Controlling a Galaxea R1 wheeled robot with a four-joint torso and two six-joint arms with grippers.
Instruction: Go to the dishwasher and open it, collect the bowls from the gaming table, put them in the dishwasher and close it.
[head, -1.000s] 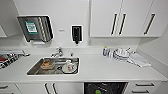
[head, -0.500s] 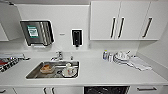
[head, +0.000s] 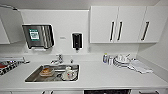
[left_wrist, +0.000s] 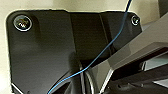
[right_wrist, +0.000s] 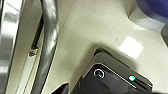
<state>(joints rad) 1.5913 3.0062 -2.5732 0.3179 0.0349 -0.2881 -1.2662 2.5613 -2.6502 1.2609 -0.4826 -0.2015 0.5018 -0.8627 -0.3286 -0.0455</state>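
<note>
I faced the white surface (head: 100, 75) and sink (head: 52, 73); the dishwasher's (head: 107, 91) dark top edge sat just below it. Its black door looked stiff and heavy, best pulled at its handle (right_wrist: 48, 37). Either claw's state I couldn't tell.

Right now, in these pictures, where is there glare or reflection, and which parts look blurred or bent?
Head view: soft all over; the steel sink gleams, the white upper cabinets lean outward from wide-angle distortion. Right wrist view: a bright square patch of light lies on the pale floor, and the curved metal bar shines. Left wrist view: dark, with the thin blue cable blurred.
</note>
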